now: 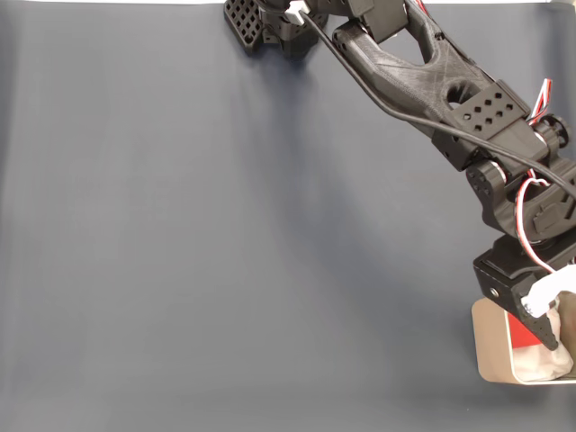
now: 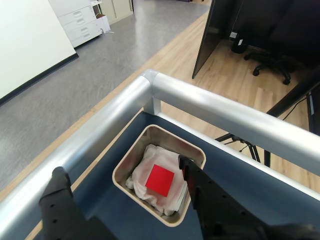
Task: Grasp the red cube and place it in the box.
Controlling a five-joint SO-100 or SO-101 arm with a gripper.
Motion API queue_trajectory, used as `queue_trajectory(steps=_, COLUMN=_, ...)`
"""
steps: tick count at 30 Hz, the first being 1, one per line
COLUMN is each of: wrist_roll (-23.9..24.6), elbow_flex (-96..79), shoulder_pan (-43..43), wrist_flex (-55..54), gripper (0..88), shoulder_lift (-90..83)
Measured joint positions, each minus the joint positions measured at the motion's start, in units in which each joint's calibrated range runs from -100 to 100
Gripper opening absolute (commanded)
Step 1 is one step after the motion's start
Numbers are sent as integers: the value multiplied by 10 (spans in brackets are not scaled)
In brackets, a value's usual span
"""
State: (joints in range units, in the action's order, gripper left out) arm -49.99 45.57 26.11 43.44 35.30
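The red cube (image 2: pixel 160 180) lies flat on the white padding inside the box (image 2: pixel 150 131), a beige container with rounded corners at the table's corner. My gripper (image 2: pixel 122 167) hangs above the box, open, its two black fingers standing well apart on either side of the cube and touching nothing. In the fixed view the box (image 1: pixel 490 346) sits at the bottom right edge, partly cut off. There the red cube (image 1: pixel 519 331) shows as a red patch beside the gripper (image 1: pixel 552 331), whose fingers cover part of the box's inside.
The dark blue table (image 1: pixel 225 234) stretches left of the box. The arm's base (image 1: pixel 270 22) stands at the top edge. A silver rail (image 2: pixel 215 107) runs along the table edge just behind the box, with floor and an office chair (image 2: pixel 270 60) beyond.
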Motion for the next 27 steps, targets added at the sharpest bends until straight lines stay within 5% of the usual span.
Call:
queue_trajectory(steps=18, wrist_roll=0, elbow_flex=0, shoulder_pan=0, wrist_flex=-14, gripper=478, shoulder_lift=0)
queue_trajectory(steps=21, wrist_roll=0, elbow_flex=0, shoulder_pan=0, wrist_flex=-16, gripper=340, shoulder_lift=0)
queue_trajectory(steps=24, wrist_roll=3, elbow_flex=0, shoulder_pan=-1, wrist_flex=-17, gripper=89, shoulder_lift=0)
queue_trajectory(steps=27, wrist_roll=4, elbow_flex=0, shoulder_pan=-4, wrist_flex=-18, gripper=0, shoulder_lift=0)
